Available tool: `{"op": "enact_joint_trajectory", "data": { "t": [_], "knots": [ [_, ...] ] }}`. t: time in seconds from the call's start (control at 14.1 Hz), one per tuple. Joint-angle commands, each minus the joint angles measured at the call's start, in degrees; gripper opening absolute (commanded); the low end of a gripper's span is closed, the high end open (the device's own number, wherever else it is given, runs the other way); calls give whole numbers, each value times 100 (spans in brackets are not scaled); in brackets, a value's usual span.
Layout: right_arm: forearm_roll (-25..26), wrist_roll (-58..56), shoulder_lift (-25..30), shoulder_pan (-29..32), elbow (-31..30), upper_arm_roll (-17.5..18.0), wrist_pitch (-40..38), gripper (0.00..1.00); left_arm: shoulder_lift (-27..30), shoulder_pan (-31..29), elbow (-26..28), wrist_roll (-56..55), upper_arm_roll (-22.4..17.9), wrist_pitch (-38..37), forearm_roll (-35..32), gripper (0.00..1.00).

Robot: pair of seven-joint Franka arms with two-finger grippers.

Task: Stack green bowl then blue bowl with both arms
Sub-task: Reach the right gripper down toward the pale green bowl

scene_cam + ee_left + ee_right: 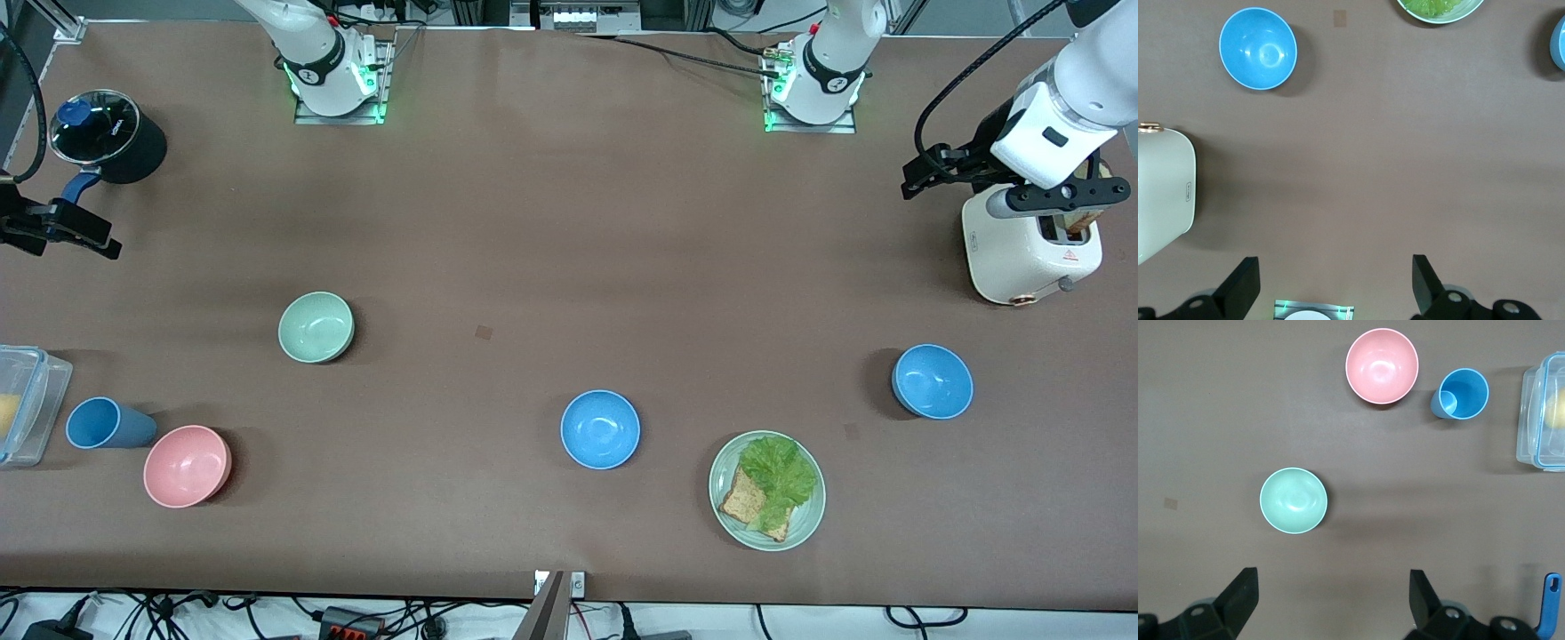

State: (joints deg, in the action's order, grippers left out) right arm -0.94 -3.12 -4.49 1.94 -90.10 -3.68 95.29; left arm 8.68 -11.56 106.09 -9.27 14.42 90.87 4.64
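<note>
The green bowl (pixel 316 327) sits upright and empty toward the right arm's end of the table; it also shows in the right wrist view (pixel 1293 501). One blue bowl (pixel 600 429) sits mid-table near the front camera. A second blue bowl (pixel 933 381) sits toward the left arm's end and shows in the left wrist view (pixel 1258 48). My left gripper (pixel 1053 200) is up in the air by the toaster, open and empty (pixel 1336 283). My right gripper (pixel 36 227) is up over the table by the black pot, open and empty (pixel 1333 600).
A white toaster (pixel 1031 253) stands at the left arm's end. A green plate (pixel 805 524) with lettuce and bread lies between the blue bowls, nearer the camera. A pink bowl (pixel 187 465), blue cup (pixel 102 423), clear container (pixel 27 404) and lidded black pot (pixel 102 133) are at the right arm's end.
</note>
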Motion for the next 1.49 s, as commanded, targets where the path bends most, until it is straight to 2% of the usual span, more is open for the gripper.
{"op": "enact_joint_trajectory", "data": {
  "t": [0.0,0.07,0.21,0.28,0.71,1.14,1.28,1.42],
  "knots": [
    [76,-48,151,96,-183,104,51,100,-200,4,-335,75,17,-298,134,100],
    [137,-66,98,96,-183,104,95,100,-209,4,-335,74,17,-298,134,100],
    [576,-57,-103,-113,-201,104,174,100,-244,-13,-352,74,17,-298,134,100],
    [577,-66,-209,-141,-227,104,174,100,-244,-22,-352,83,17,-298,134,100],
    [481,-57,-1070,-106,-525,104,595,100,-261,-31,-344,136,-10,-316,151,100],
    [384,-101,-2238,-220,-587,139,1114,100,-261,-31,-344,136,-10,-316,151,100],
    [-1,-110,-2485,-220,-587,227,1333,100,-261,-31,-352,144,-18,-316,151,100],
    [-12,-110,-2722,-299,-596,236,1570,100,-261,-31,-344,145,-18,-316,151,100]
  ]
}}
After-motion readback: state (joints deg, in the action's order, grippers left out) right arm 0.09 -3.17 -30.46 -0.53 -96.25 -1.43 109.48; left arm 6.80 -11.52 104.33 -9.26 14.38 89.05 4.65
